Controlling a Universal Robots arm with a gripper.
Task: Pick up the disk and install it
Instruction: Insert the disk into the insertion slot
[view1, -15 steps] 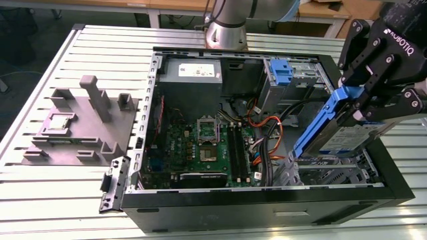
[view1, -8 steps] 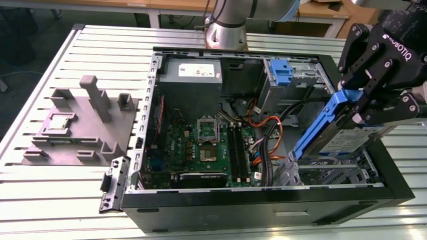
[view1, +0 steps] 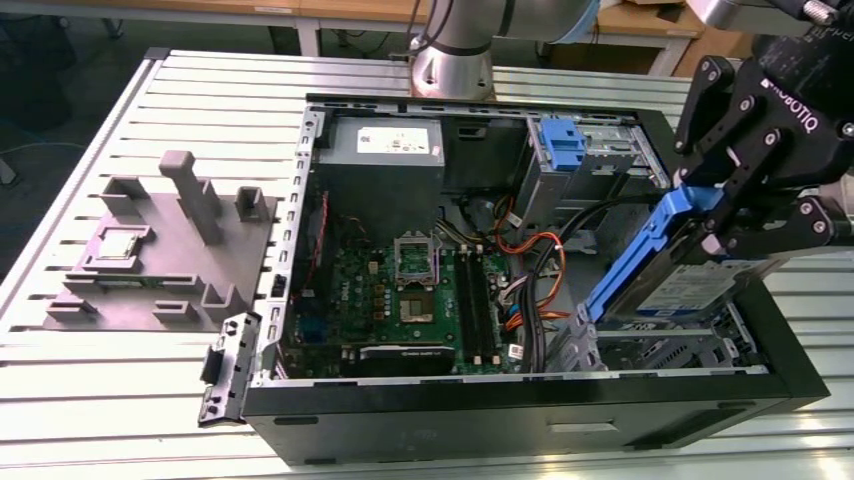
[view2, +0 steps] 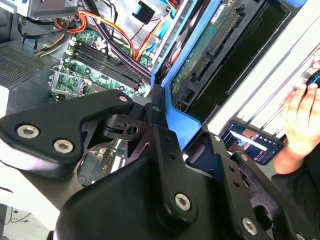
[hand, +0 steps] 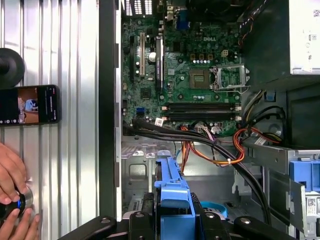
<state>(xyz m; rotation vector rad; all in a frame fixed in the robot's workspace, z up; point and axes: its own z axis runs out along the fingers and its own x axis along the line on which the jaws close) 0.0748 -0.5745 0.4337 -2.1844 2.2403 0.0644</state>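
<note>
My gripper (view1: 717, 228) is shut on the disk (view1: 683, 290), a silver-grey drive with a white-and-blue label in a bright blue carrier. The disk hangs tilted, its lower end dipping into the drive cage (view1: 667, 345) at the front corner of the open computer case (view1: 534, 405), on the exterior view's right. In both wrist views the blue carrier (view2: 186, 121) (hand: 172, 197) sits clamped between the black fingers (view2: 160, 145). The gripper's body hides the disk's upper end.
Inside the case lie the green motherboard (view1: 400, 290), orange and black cables (view1: 537, 262), a grey power-supply box (view1: 387, 145) and another blue carrier (view1: 563, 145). A grey fixture (view1: 147, 260) stands to the exterior view's left. A phone (hand: 30, 104) and a person's hand (hand: 12, 200) are beside the case.
</note>
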